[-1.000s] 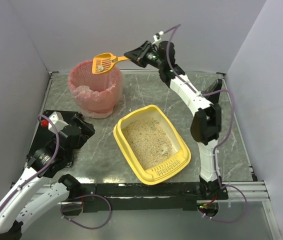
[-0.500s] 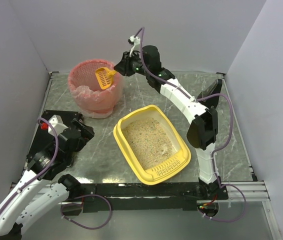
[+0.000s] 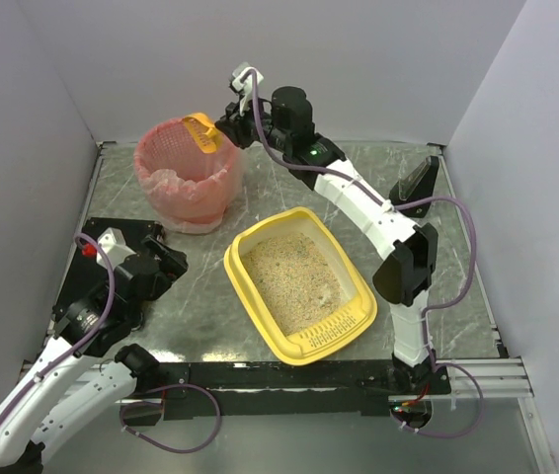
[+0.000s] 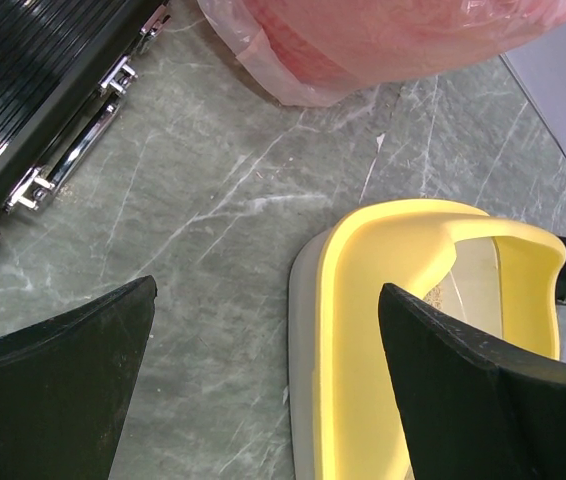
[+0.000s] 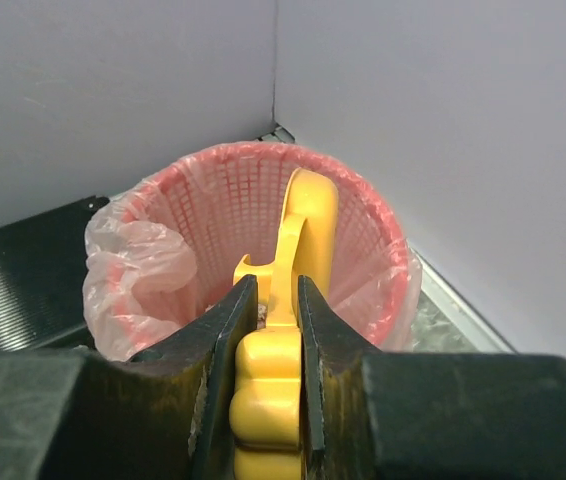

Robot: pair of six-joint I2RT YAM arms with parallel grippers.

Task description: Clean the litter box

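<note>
The grey-green marbled table (image 3: 289, 188) is taken up near its middle by the litter box (image 3: 331, 339). The box is set at an angle, with its slotted lip toward the arm bases and beige litter spread over its floor. The pink-lined round basket (image 3: 186, 202) is placed behind it and to the left, apart from it. The left gripper (image 4: 266, 290) is held over the table beside a corner of the box, fingers spread wide with nothing between them. The right gripper (image 5: 275, 290) is pinched on the handle of the orange scoop (image 5: 303, 215), which is turned on edge over the basket's mouth.
</note>
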